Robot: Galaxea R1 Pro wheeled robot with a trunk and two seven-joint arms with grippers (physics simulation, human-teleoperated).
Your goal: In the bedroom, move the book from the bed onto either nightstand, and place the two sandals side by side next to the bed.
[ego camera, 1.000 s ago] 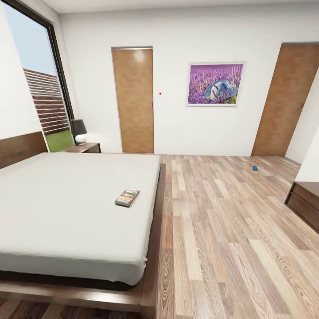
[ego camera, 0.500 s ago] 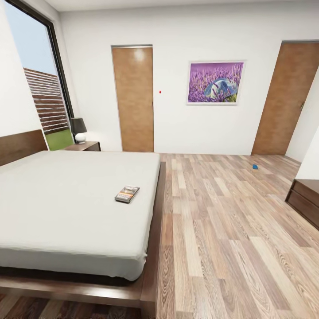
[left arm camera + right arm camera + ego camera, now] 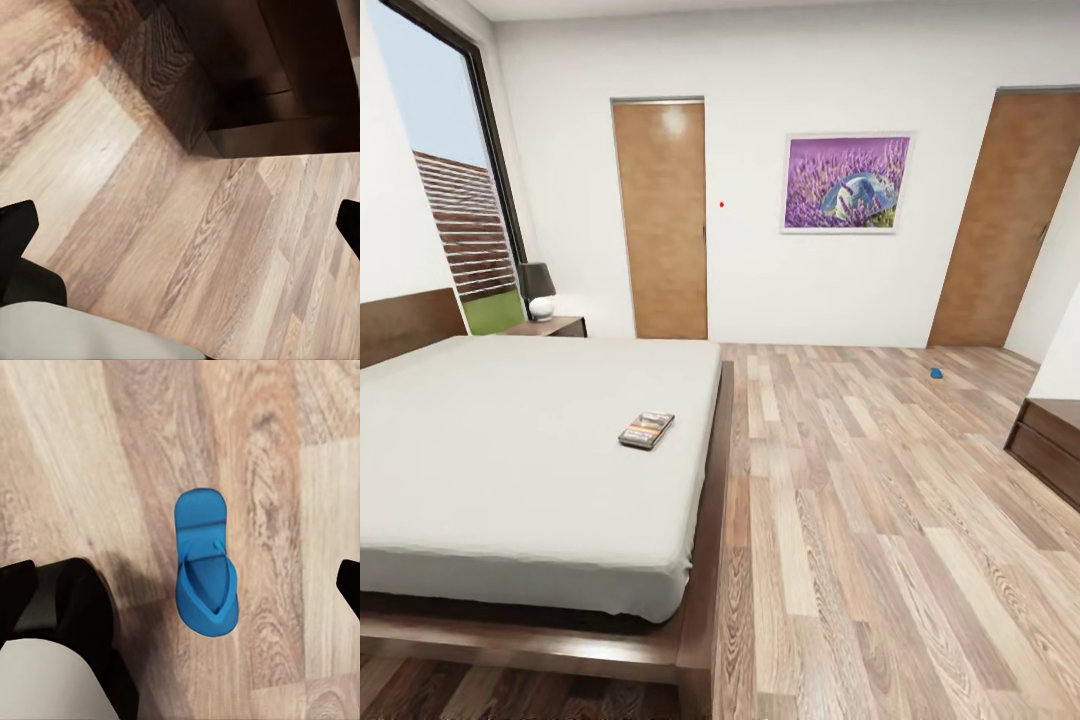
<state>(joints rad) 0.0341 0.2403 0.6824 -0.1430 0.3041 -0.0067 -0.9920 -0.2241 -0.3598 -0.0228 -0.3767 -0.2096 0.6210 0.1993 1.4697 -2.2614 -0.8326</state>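
Observation:
The book [image 3: 647, 430] lies flat on the pale grey mattress of the bed [image 3: 510, 450], near the side that faces the open floor. A nightstand [image 3: 552, 327] stands beyond the bed by the window. One blue sandal [image 3: 937, 373] lies far off on the wood floor near the right-hand door. The other blue sandal [image 3: 205, 576] lies on the floor straight under my right gripper [image 3: 182, 585], which is open above it, apart from it. My left gripper [image 3: 180, 225] is open over bare floor beside the dark bed frame [image 3: 225, 82].
A dark lamp [image 3: 538, 291] stands on the nightstand. A long low dark cabinet [image 3: 1050, 445] sits at the right edge. Two brown doors [image 3: 662, 220] and a purple flower picture [image 3: 847, 184] are on the far wall. Wide floor lies between bed and cabinet.
The whole head picture has shifted slightly upward, so the camera moved. The book, the bed and the far sandal keep their places.

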